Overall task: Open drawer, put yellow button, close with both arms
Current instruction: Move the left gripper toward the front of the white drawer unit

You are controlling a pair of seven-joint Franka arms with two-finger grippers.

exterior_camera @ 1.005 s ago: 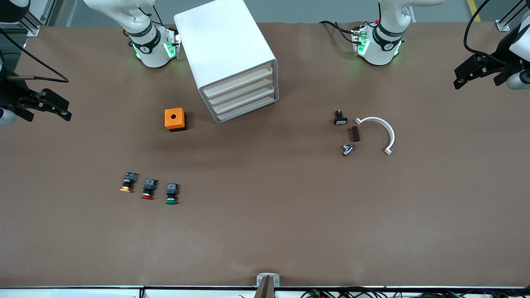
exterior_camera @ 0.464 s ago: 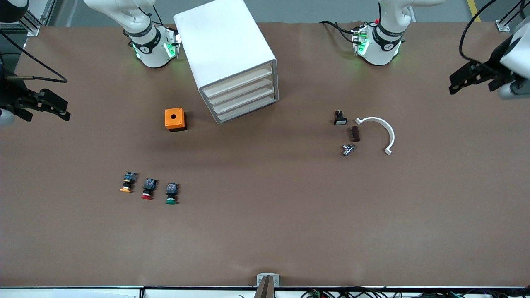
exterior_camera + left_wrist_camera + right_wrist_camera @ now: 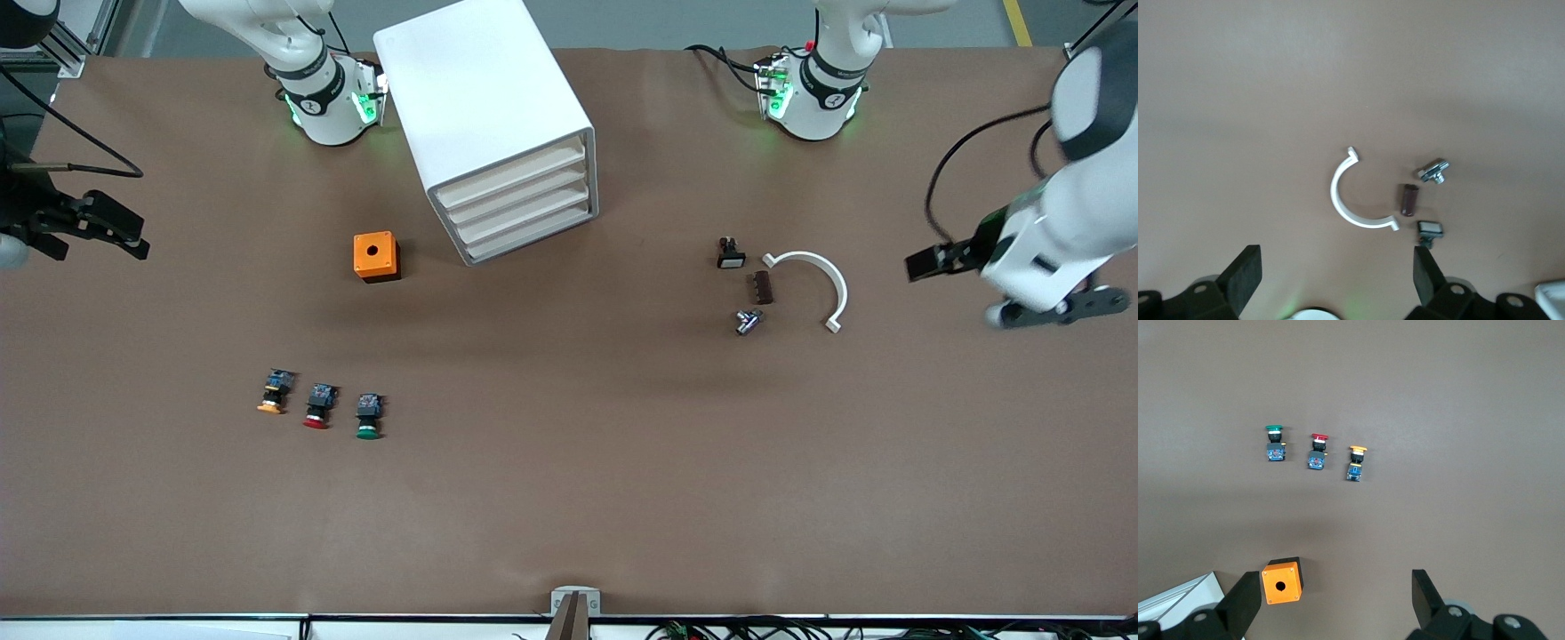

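The white cabinet [image 3: 480, 98] stands near the robots' bases, and its topmost drawer [image 3: 514, 171] is shut like the two below it. The yellow button [image 3: 274, 393] lies on the table in a row with a red-capped and a green-capped button; it also shows in the right wrist view [image 3: 1355, 463]. My right gripper [image 3: 132, 233] hangs open and empty over the right arm's end of the table [image 3: 1336, 600]. My left gripper [image 3: 926, 264] is open and empty over the left arm's end [image 3: 1336, 277], beside a white curved piece.
An orange box [image 3: 376, 256] with a round hole sits beside the cabinet. The red button [image 3: 316, 407] and green button [image 3: 368, 418] lie by the yellow one. A white curved piece [image 3: 813, 283], a brown block [image 3: 763, 287], a metal bolt [image 3: 747, 321] and a small black switch [image 3: 730, 254] lie toward the left arm's end.
The left arm has swung its gripper in from the table's edge, down over the table near the white curved piece. The right arm has barely moved.
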